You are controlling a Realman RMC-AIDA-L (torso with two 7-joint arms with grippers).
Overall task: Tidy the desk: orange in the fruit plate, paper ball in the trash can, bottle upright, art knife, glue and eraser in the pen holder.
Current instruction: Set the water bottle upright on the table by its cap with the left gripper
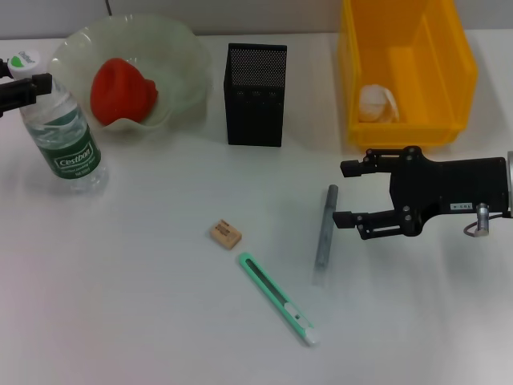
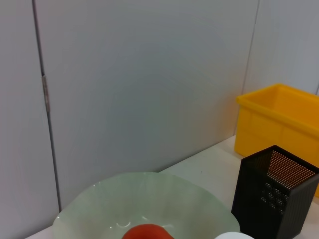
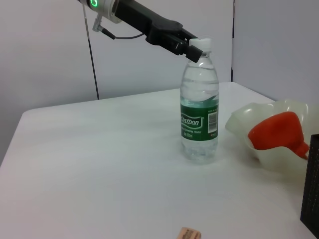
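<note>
Left claw (image 1: 36, 80) pinching cap of upright bottle (image 1: 66, 136), far left on table (image 1: 144, 305). Orange (image 1: 120, 90) in fruit plate (image 1: 180, 60). Eraser (image 1: 225, 233) and art knife (image 1: 277, 297) lie center-near. Right claw (image 1: 346, 194) spread, just beside glue (image 1: 325, 227).

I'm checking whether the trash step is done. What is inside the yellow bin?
A white crumpled paper ball lies on the floor of the yellow bin, near its front left corner. The bin's front wall hides the strip of floor just behind it.
</note>
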